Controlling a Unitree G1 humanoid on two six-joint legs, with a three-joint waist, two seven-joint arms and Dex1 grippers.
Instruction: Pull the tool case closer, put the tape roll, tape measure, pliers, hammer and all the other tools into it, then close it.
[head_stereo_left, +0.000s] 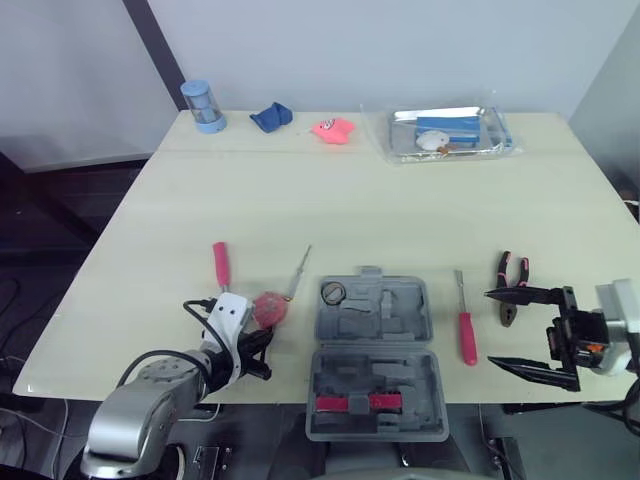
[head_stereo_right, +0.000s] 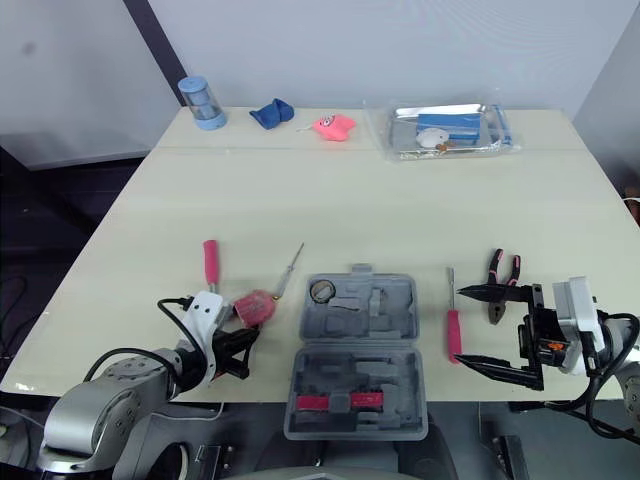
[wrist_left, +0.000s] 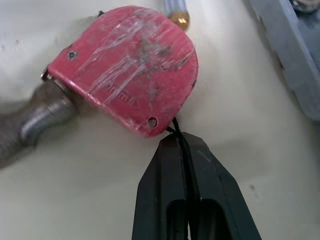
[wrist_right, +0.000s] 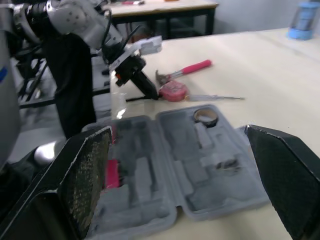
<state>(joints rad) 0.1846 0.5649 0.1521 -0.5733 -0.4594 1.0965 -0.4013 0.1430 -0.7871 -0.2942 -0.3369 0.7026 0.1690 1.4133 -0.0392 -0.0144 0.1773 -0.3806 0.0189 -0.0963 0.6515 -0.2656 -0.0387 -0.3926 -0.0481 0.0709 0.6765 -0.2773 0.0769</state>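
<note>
The grey tool case (head_stereo_left: 375, 350) lies open at the table's front edge, with a tape roll (head_stereo_left: 333, 292) in its far half. Left of it sits the red tape measure (head_stereo_left: 268, 308), resting against the hammer (head_stereo_left: 221, 265) with the red handle. My left gripper (wrist_left: 179, 136) is just on the near side of the tape measure, shut on its thin black strap. A thin screwdriver (head_stereo_left: 298, 272) lies beside the tape measure. Right of the case are a red-handled screwdriver (head_stereo_left: 466, 335) and the pliers (head_stereo_left: 513, 285). My right gripper (head_stereo_left: 490, 328) hovers there wide open, holding nothing.
Along the far edge stand a blue cylinder (head_stereo_left: 201, 105), a blue object (head_stereo_left: 271, 117), a pink object (head_stereo_left: 334, 129) and a clear plastic bag (head_stereo_left: 447, 133) with items. A red part (head_stereo_left: 350, 403) sits in the case's near half, which overhangs the table's front edge.
</note>
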